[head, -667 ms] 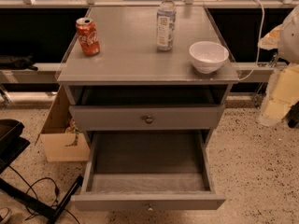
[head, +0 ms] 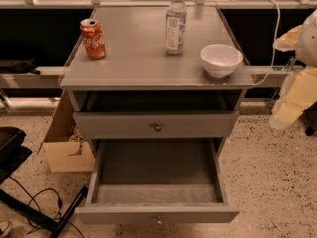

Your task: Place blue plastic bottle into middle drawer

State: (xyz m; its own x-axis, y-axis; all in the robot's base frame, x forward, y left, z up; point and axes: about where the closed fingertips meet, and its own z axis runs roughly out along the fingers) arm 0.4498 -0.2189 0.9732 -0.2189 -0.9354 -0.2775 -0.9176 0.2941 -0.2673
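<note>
The blue plastic bottle (head: pixel 176 22), clear with a white cap and a pale label, stands upright at the back of the cabinet top (head: pixel 138 58). The middle drawer (head: pixel 157 175) is pulled out below, and its bare grey inside holds nothing. My gripper (head: pixel 290 100) hangs at the right edge of the camera view, beside the cabinet and higher than its top. It is well to the right of the bottle and touches nothing.
A red cola can (head: pixel 93 38) stands at the left of the top and a white bowl (head: pixel 221 59) at the right front. The upper knobbed drawer (head: pixel 157 125) is closed. A cardboard box (head: pixel 64 143) and cables (head: pixel 39 207) lie on the floor at left.
</note>
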